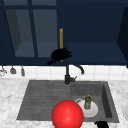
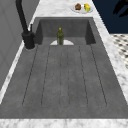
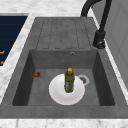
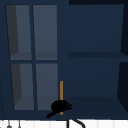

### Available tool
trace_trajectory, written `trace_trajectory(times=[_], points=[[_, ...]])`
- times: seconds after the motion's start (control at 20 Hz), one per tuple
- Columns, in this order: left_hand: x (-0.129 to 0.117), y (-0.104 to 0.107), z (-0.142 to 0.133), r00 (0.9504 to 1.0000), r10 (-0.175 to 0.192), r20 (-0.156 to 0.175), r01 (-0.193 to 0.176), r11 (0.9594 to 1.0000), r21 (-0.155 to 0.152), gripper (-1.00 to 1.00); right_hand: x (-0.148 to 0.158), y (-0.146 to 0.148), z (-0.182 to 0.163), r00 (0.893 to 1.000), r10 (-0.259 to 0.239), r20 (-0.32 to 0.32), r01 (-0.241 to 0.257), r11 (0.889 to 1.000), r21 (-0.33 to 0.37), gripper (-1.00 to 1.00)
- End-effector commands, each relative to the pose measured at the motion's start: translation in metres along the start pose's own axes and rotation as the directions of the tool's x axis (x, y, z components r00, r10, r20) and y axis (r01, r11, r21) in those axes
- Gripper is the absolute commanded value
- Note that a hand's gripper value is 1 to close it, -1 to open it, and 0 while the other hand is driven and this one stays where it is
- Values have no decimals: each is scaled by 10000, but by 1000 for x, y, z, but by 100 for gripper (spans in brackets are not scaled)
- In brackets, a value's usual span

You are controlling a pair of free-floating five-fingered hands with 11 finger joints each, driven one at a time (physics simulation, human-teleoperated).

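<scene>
Brass cabinet handle (image 1: 61, 37) sits against the left robot hand (image 1: 60, 55), fingers spread.

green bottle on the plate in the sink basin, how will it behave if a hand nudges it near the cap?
The green bottle stands upright, tall and narrow on a small base, so a high nudge would likely tip it. It rests on a smooth white plate, so it may also slide. If it falls, its rounded body could probably roll toward the basin floor.
</scene>
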Motion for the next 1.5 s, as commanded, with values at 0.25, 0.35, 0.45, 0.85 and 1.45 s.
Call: trace_trajectory(times=[0.25, 0.35, 0.45, 0.85, 1.45], points=[[7, 11, 2, 9986, 160, 506, -81, 9882, -1531, -100, 0, 0, 0, 10000, 0, 0, 0, 10000, 0, 0], [7, 10, 2, 9987, 43, 504, 41, 9859, -1671, -100, 0, 0, 0, 10000, 0, 0, 0, 10000, 0, 0], [5, 9, 3, 9988, 12, 481, 73, 9845, -1751, -100, 0, 0, 0, 10000, 0, 0, 0, 10000, 0, 0], [-1, 7, 9, 9991, 232, 348, -166, 9834, -1805, -100, 0, 0, 0, 10000, 0, 0, 0, 10000, 0, 0], [-14, 24, -8, 9992, -94, -385, 13, 9784, -2069, -100, 0, 0, 0, 10000, 0, 0, 0, 10000, 0, 0]])
